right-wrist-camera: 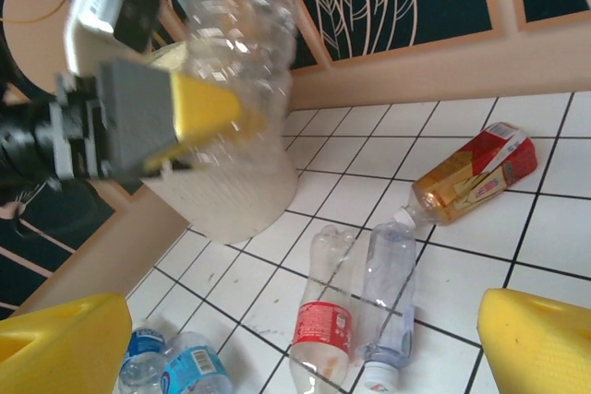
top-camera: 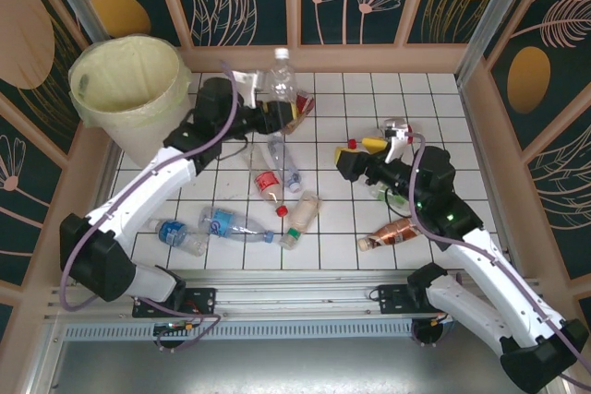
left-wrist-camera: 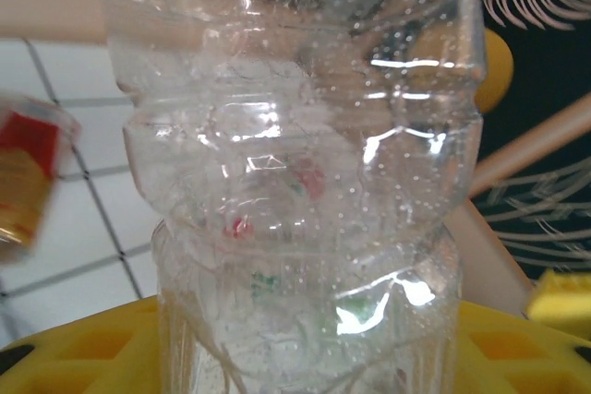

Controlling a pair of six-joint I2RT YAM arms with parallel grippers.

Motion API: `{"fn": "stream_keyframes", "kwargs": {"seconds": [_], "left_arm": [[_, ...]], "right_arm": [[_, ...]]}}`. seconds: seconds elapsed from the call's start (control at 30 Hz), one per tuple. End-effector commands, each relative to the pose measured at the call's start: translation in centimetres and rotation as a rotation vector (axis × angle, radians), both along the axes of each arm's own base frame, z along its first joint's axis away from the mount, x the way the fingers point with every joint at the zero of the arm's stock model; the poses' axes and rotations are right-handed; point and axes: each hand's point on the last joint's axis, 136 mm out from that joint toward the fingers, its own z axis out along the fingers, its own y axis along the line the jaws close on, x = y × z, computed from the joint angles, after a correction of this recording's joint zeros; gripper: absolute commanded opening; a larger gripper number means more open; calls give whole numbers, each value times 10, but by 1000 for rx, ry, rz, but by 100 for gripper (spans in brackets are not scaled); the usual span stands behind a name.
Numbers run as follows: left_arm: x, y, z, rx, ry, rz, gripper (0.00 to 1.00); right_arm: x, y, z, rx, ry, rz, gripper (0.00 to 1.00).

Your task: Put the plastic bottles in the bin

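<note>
My left gripper [top-camera: 274, 113] is shut on a clear plastic bottle [top-camera: 282, 77] and holds it upright above the back of the floor, to the right of the bin [top-camera: 120, 89]. The same bottle [left-wrist-camera: 295, 154] stands between the yellow fingers [left-wrist-camera: 83, 348] in the left wrist view. My right gripper [right-wrist-camera: 295, 357] is open and holds nothing. It hovers to the right of a red-labelled bottle [right-wrist-camera: 323, 320] and a clear bottle [right-wrist-camera: 388, 292] lying side by side. From the right wrist I also see the held bottle [right-wrist-camera: 242, 34] in front of the bin [right-wrist-camera: 231, 196].
Several more bottles lie on the white tiles: two blue-labelled ones [top-camera: 217, 223], a green-capped one [top-camera: 303, 216], an amber one [top-camera: 397, 231] and a red-labelled amber one [right-wrist-camera: 471, 177]. Wooden walls ring the floor.
</note>
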Motion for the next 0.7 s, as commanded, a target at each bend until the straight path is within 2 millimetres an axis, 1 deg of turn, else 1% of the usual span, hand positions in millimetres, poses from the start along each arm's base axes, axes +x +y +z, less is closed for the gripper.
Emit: {"fn": "stream_keyframes", "kwargs": {"seconds": [0.0,0.2,0.47,0.53,0.67], "left_arm": [[9,36,17,119,-48,97,58],[35,95,43,212,-92,273,58],[54,176,80,318,-137,510,58],[59,196,87,327,-140,561,58],[67,233,94,352,-134,664,57]], "right_arm": [[1,-4,-5,-30,-23,-18,96],[1,-1,-5,-35,-29,-1,96],[3,2,-1,-18,-45,10,95],[4,5,-4,-19,-43,19,95],[8,9,-10,-34,-26,29,95]]}}
